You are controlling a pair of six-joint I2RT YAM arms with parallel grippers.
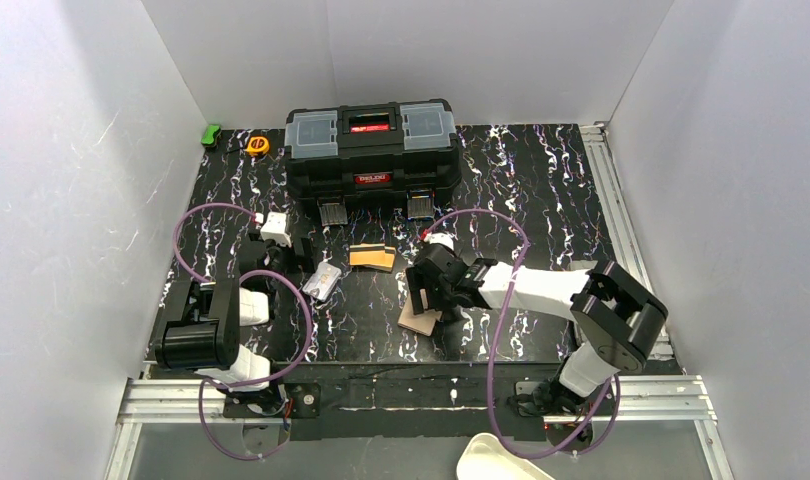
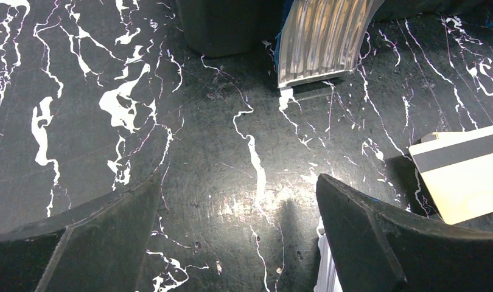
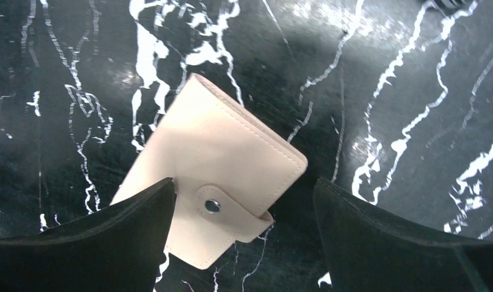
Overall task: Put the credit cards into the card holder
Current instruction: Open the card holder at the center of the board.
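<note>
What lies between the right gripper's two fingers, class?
The snap-tab end of the card holder, closed and flat on the table, lies between the open fingers of the right gripper. The right wrist view shows this.

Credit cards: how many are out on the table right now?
2 visible: a tan-orange card with a dark stripe in front of the toolbox, and another tan-orange card partly under it. More may be stacked under them.
</note>
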